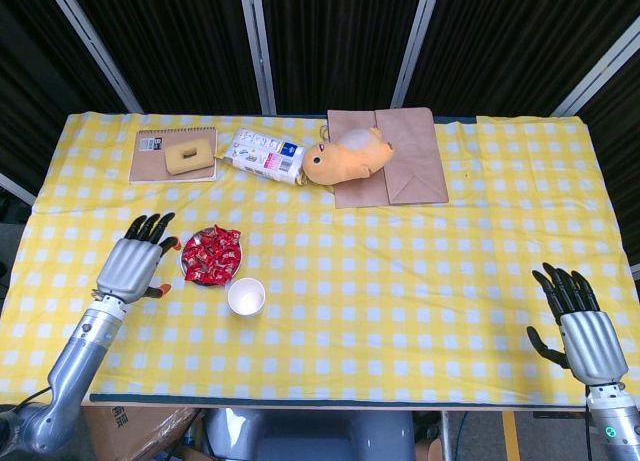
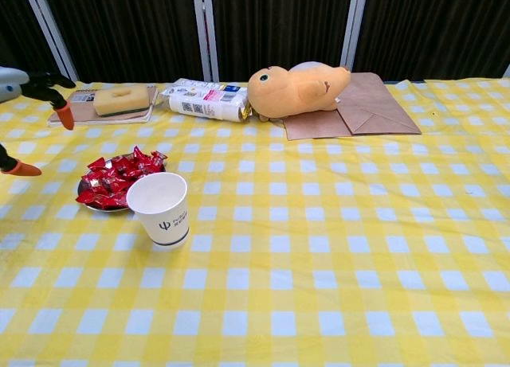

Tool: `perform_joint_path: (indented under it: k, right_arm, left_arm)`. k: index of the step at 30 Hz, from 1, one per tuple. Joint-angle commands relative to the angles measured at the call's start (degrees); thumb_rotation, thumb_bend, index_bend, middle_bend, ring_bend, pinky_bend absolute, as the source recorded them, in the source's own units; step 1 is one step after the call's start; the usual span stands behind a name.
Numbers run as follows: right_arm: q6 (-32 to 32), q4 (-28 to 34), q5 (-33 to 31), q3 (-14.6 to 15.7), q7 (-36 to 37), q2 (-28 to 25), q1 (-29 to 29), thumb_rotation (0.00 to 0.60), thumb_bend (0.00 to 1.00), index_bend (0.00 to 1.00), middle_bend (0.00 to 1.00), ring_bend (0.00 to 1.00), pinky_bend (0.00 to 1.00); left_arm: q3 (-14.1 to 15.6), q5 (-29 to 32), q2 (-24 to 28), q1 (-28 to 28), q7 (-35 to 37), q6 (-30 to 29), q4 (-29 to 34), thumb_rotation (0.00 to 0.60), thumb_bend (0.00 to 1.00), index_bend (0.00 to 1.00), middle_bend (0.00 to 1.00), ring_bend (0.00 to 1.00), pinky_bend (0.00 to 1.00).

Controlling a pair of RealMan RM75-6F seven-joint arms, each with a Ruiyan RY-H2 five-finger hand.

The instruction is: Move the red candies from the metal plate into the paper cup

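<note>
At the near right edge of the bench, the right hand hovers with its fingers spread, holding nothing. Toward the near left stands the paper cup, upright, mouth open. Just behind it, almost touching, the metal plate carries a heap of red candies. The left hand hangs just left of the plate, fingers apart and empty, tips pointing away from the robot. Farther back lie a spiral notebook with a yellow sponge on it, a white packet, and an orange plush toy resting partly on a brown paper bag.
</note>
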State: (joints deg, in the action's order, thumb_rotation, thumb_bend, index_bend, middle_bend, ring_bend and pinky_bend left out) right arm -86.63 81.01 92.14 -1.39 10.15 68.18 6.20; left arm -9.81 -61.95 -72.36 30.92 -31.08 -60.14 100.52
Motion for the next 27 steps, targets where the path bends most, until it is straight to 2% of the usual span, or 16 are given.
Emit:
perform_joint_path:
  k: [1, 7, 11, 13, 21, 27]
  right_arm:
    - [0.0, -0.1, 0.1, 0.0, 0.3, 0.0, 0.1, 0.6, 0.42, 0.0, 0.0, 0.0, 0.0]
    - [-0.2, -0.3, 0.0, -0.1, 1.5, 0.0, 0.1, 0.6, 0.42, 0.0, 0.0, 0.0, 0.0]
    - [-0.2, -0.3, -0.2, -0.2, 2.3, -0.2, 0.0, 0.6, 0.42, 0.0, 0.0, 0.0, 0.0]
    - [-0.2, -0.3, -0.2, -0.2, 2.7, -0.2, 0.0, 0.6, 0.42, 0.0, 0.0, 0.0, 0.0]
    - [-0.5, -0.3, 0.1, -0.1, 3.2, -0.2, 0.1, 0.6, 0.42, 0.0, 0.0, 0.0, 0.0]
    - [-0.7, -0.3, -0.1, -0.3, 4.0, -0.3, 0.0, 0.6, 0.42, 0.0, 0.0, 0.0, 0.0]
  left_arm:
    - [-1.0, 5.6, -2.9, 4.8, -4.5, 5.2, -2.7, 0.6, 0.22, 0.31, 0.0, 0.0, 0.0]
    - [-0.2, 13.0, -5.4, 10.6, -9.3, 11.1, -6.1, 0.6, 0.26, 0.26, 0.0, 0.0, 0.0]
    - [-0.2, 16.6, -7.1, 12.7, -10.7, 10.3, -7.4, 0.6, 0.27, 0.17, 0.0, 0.0, 0.0]
    - [-0.6, 17.9, -8.0, 13.4, -10.7, 9.2, -8.1, 0.6, 0.27, 0.16, 0.0, 0.0, 0.0]
    - [-3.3, 24.2, -12.9, 17.2, -11.2, 5.9, -13.3, 0.6, 0.28, 0.27, 0.0, 0.0, 0.0]
    - [-4.7, 28.2, -16.4, 21.2, -12.2, 7.6, -18.8, 0.6, 0.32, 0.29, 0.0, 0.0, 0.0]
